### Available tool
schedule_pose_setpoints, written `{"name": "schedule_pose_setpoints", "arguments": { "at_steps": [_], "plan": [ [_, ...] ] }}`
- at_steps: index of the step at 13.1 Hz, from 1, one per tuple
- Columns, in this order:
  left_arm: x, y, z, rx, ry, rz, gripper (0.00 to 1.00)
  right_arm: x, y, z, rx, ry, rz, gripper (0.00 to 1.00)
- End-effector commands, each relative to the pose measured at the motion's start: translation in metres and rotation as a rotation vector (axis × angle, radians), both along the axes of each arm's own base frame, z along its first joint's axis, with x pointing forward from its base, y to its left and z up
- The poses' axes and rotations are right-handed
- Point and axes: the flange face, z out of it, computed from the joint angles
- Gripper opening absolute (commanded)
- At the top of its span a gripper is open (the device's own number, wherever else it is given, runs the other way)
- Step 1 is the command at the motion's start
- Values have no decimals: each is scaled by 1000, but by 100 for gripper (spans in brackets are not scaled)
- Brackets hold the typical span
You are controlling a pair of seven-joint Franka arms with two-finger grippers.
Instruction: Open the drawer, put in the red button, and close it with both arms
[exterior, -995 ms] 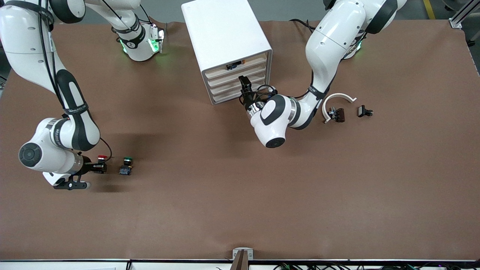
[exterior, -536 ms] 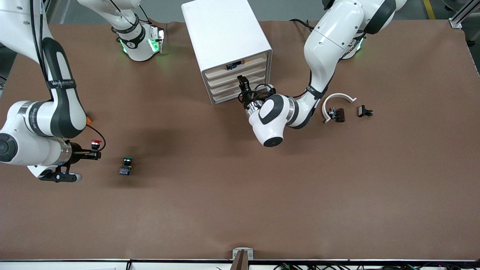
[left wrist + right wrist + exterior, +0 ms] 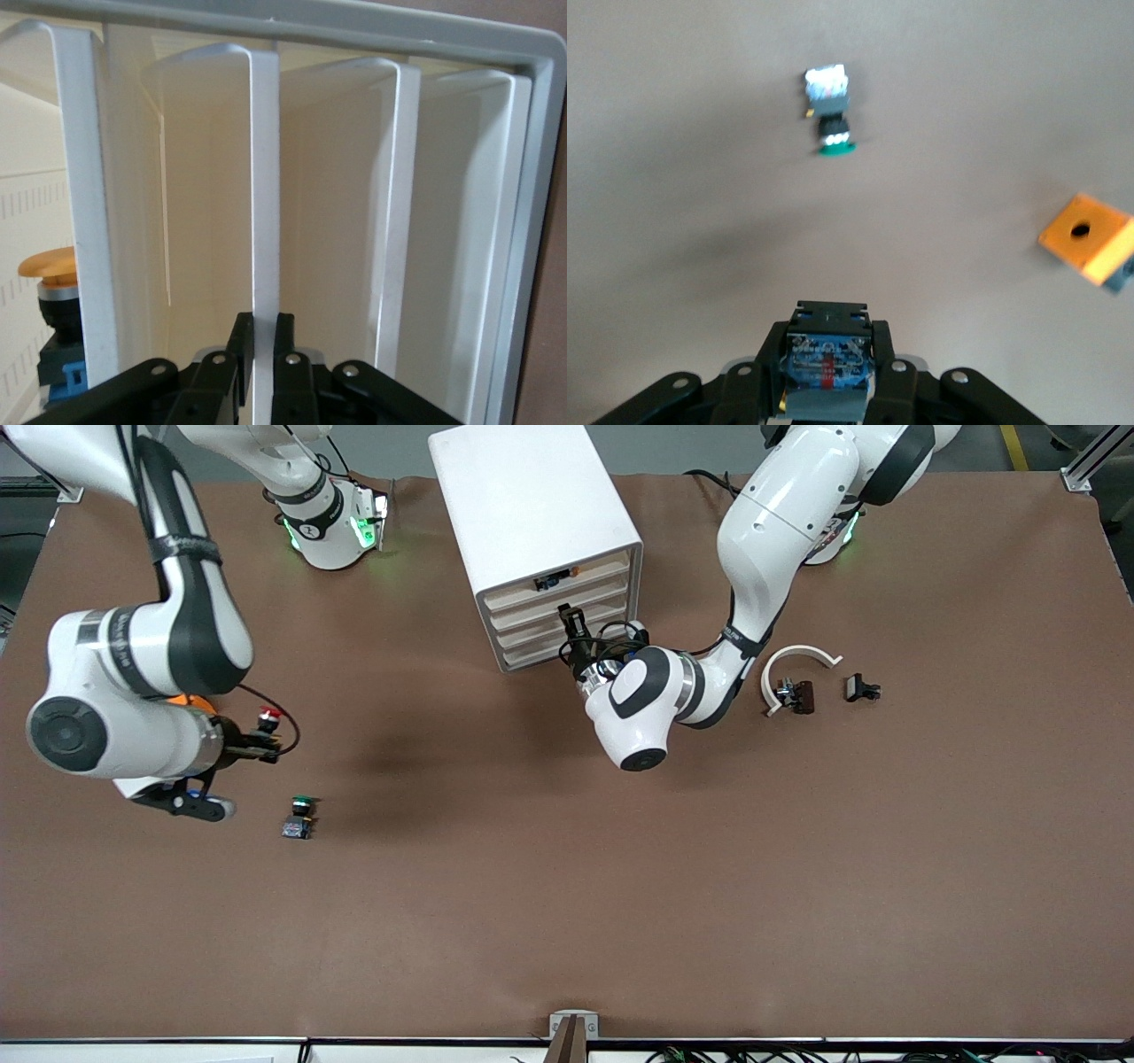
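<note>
red button (image 3: 268,715) is riding clamped in the right gripper (image 3: 263,746), up over the bench (image 3: 567,886) near the green button (image 3: 299,816). left gripper (image 3: 572,631) is pinching a drawer front (image 3: 264,177) on the white cabinet (image 3: 532,522). risk: that thin-edge pinch slipping as the drawer gets pulled.

- Two robot arms: left arm (image 3: 780,522), right arm (image 3: 168,629).
- Two grippers, one per arm: left gripper (image 3: 567,615), right gripper (image 3: 266,746).
- One white drawer cabinet (image 3: 532,505) with four drawers (image 3: 567,615).
- Three push-button switches: one red button (image 3: 268,714), one green-capped switch (image 3: 299,817), one orange-capped switch (image 3: 51,328) in the cabinet.
- One orange block (image 3: 1088,237).
- One white curved piece (image 3: 797,657).
- Two small dark parts by it: one (image 3: 796,694) touching, one (image 3: 861,688) apart.
- One brown desk (image 3: 567,886).
</note>
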Motion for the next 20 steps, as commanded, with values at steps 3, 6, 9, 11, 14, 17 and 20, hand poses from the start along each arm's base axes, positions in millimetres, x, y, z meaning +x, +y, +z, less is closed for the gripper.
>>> {"name": "schedule_pose_setpoints", "arguments": {
  "at_steps": [3,6,9,11,14,17,20],
  "plan": [
    [56,35,16,-9,-41,97,1,-30,88,28,-134,2,-149,32],
    [95,71,25,-22,-62,175,1,-49,145,36,-186,-23,-243,32],
    [119,100,30,-29,-75,231,6,-79,218,44,-238,-83,-355,30],
    [126,107,33,-61,-100,232,89,-95,259,58,-181,-62,-462,28],
    [143,121,43,-65,-145,253,100,-94,285,56,-101,29,-618,29],
    [178,158,64,-105,-279,270,100,-113,343,40,-74,-22,-731,29],
    [215,219,98,-259,-527,216,100,-132,386,13,-85,-54,-825,31]
  ]
}}
